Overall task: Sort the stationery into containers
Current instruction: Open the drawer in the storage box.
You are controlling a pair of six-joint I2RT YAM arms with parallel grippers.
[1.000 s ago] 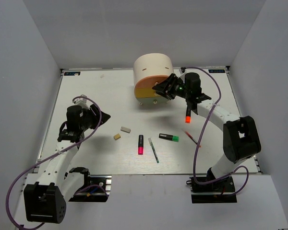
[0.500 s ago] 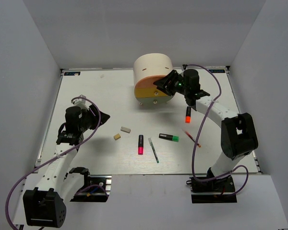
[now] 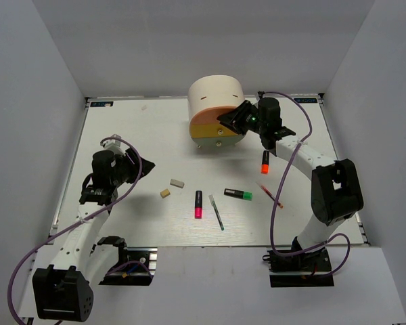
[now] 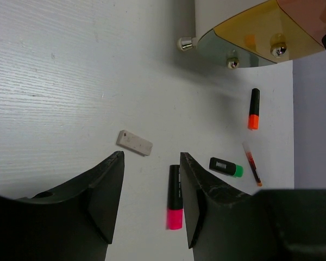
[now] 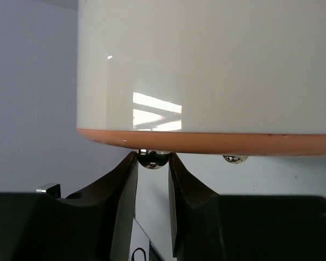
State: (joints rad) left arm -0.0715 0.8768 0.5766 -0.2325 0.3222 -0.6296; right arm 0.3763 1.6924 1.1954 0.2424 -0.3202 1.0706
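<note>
The cream round-topped cabinet [image 3: 215, 95] stands at the back centre, with its orange upper drawer [image 3: 206, 123] and yellow middle drawer [image 3: 213, 137]. My right gripper [image 3: 229, 122] is at the orange drawer front [image 5: 233, 142], with both fingers touching its silver knob [image 5: 153, 159]. My left gripper [image 3: 143, 166] is open and empty above the table on the left. On the table lie a white eraser [image 3: 176, 183], a beige eraser [image 3: 165, 193], a pink-ended marker [image 3: 198, 204], a thin dark pen [image 3: 216, 212], a green-ended marker [image 3: 238, 194], an orange-ended marker [image 3: 265, 162] and a thin red pen [image 3: 271, 194].
The white table [image 3: 122, 128] is walled in by grey panels on the left, back and right. The right arm's purple cable [image 3: 304, 135] loops over the back right. A second silver knob [image 5: 234, 159] shows beside the gripped one.
My right gripper has moved slightly toward the back onto the orange drawer's knob. My left arm shifted a little and then held still. The stationery has not moved.
</note>
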